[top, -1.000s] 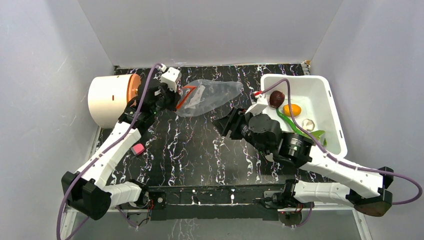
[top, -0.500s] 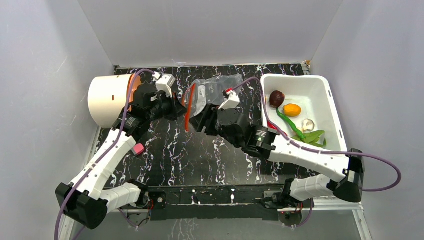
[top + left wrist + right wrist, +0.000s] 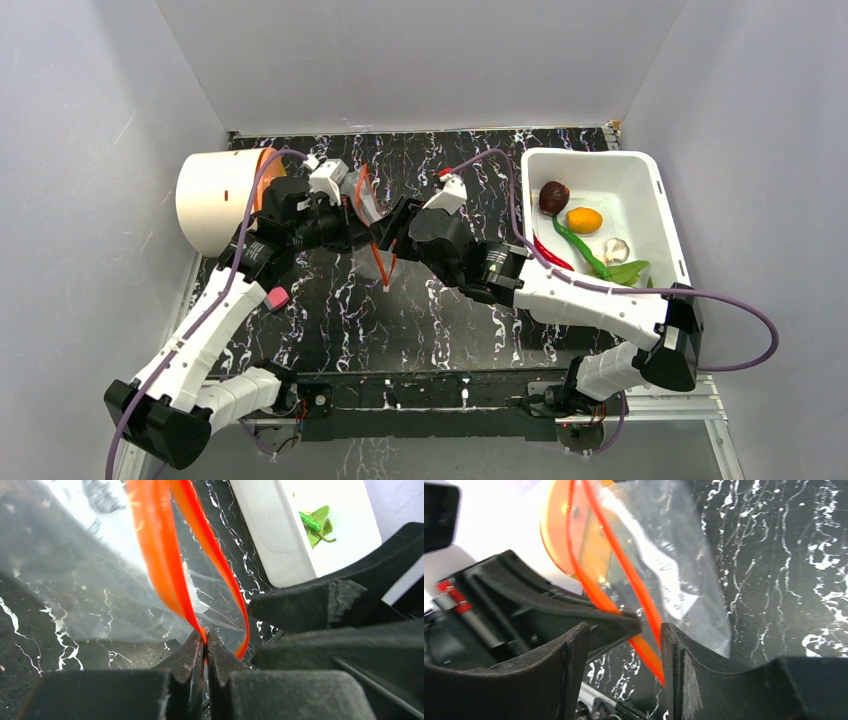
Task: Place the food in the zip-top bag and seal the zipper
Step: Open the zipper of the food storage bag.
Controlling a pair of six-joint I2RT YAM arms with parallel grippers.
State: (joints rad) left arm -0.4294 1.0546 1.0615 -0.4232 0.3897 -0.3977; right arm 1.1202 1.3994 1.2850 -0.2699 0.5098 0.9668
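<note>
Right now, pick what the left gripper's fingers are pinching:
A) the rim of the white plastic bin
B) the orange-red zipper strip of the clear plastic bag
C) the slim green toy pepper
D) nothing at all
B: in the left wrist view the left gripper is shut on one lip of the orange-red zipper strip of the clear plastic bag, while the slim green toy pepper lies in the white plastic bin.

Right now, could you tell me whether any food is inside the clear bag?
No, the bag holds nothing; the food lies in the white bin.
</note>
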